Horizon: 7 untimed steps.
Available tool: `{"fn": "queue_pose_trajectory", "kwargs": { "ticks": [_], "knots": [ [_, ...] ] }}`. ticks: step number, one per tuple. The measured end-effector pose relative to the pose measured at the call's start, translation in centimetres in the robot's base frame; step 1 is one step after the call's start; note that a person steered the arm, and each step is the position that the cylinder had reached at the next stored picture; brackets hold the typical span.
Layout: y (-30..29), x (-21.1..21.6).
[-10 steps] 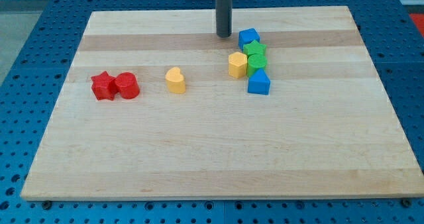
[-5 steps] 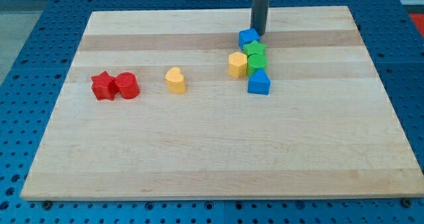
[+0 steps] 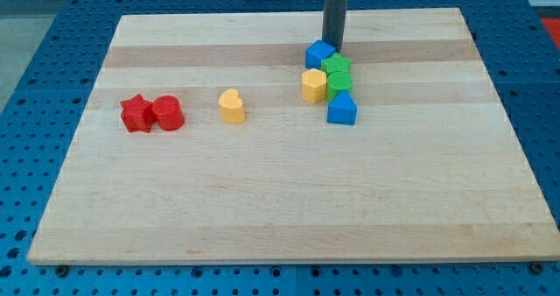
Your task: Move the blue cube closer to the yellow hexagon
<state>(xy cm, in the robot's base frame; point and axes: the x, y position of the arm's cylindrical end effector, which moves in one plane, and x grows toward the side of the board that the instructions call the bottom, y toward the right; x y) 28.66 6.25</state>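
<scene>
Currently my tip (image 3: 334,51) rests on the counter (image 3: 262,200) at the view's top, touching or just beside the upper right edge of the blue cube (image 3: 318,54). No gripper is fitted; the arm ends in a plain rod, so nothing can spread, close or pinch, and contact is by pushing only. Placing the tip on the cube's far right side suits a push toward the view's lower left, which is where the target lies.

The blue cube sits directly above the yellow hexagon (image 3: 313,85), touching it or very nearly so; the exact gap cannot be resolved. By this judgement the task is close to complete, and only a short further push, if any, is called for.

To the cube's right, the green star (image 3: 337,66) stands above a green cylinder (image 3: 339,84), both pressed against the hexagon's right side. A second blue block (image 3: 342,109), triangular in shape, lies below them. An overlong push risks disturbing this cluster.

Well apart toward the view's left are a yellow heart (image 3: 231,105), a red cylinder (image 3: 167,113) and a red star (image 3: 135,114), the two red blocks touching.
</scene>
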Motion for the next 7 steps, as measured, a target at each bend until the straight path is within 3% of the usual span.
{"fn": "queue_pose_trajectory", "kwargs": {
  "ticks": [7],
  "knots": [
    [-0.7,1.5]
  ]
}}
